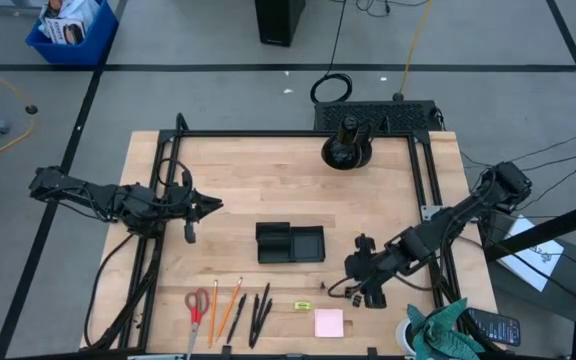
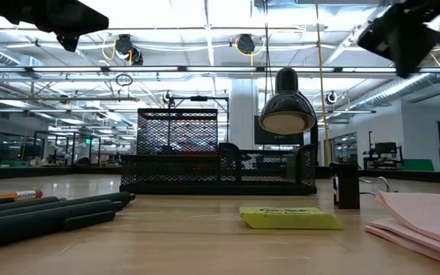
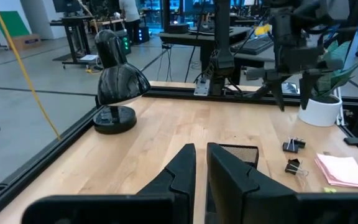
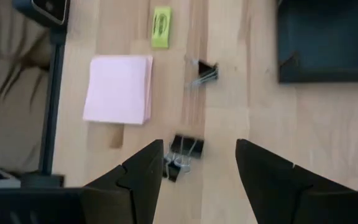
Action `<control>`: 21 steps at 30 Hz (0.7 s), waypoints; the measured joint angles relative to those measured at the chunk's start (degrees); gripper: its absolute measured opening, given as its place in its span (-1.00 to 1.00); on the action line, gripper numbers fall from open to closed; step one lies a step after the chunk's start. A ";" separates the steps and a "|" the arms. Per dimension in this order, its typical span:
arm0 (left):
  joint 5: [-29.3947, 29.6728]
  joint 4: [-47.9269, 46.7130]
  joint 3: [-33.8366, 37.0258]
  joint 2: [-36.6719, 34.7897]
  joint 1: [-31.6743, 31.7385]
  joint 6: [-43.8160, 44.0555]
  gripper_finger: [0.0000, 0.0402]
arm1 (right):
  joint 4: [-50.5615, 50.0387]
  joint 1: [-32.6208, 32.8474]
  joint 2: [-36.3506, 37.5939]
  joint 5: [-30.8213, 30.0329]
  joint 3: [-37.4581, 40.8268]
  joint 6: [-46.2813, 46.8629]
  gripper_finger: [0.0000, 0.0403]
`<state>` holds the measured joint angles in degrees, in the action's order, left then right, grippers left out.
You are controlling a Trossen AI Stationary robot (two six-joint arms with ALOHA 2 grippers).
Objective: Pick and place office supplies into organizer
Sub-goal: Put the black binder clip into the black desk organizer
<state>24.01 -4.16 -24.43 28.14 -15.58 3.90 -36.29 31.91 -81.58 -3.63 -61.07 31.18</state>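
The black organizer [image 1: 289, 243] stands at the table's middle. Along the near edge lie red-handled scissors [image 1: 197, 310], orange pencils [image 1: 224, 306], black pens [image 1: 259, 314], a yellow-green piece [image 1: 302, 304] and a pink pad [image 1: 329, 322]. My right gripper [image 4: 199, 149] hangs open, pointing steeply down over two small black clips [image 4: 183, 155] [image 4: 205, 72] that lie on the wood right of the organizer. One clip lies between the fingers, below them and untouched. My left gripper [image 1: 208, 206] waits shut and level, above the table left of the organizer.
A black desk lamp [image 1: 347, 148] stands on its round base at the far edge. A white pot with a green leafy plant and a phone [image 1: 493, 325] sit at the near right corner. Black frame rails [image 1: 431, 190] border the table.
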 joint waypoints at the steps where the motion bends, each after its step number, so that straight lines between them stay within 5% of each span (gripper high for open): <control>1: 0.00 0.03 0.00 0.00 -0.02 -0.02 -0.77 | 0.70 0.19 -0.38 -0.78 0.29 0.04 -0.02; 7: -0.03 0.05 0.02 -0.01 0.00 0.41 -0.77 | 10.07 -0.20 -4.45 -5.16 2.76 2.23 -0.03; 21: -0.09 -0.27 0.04 0.00 0.00 0.77 -0.77 | 15.47 0.05 -12.60 -3.80 2.85 17.31 -0.03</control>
<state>23.92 -4.43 -24.38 28.14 -15.57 4.67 -20.82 31.97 -94.18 -7.43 -58.22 48.48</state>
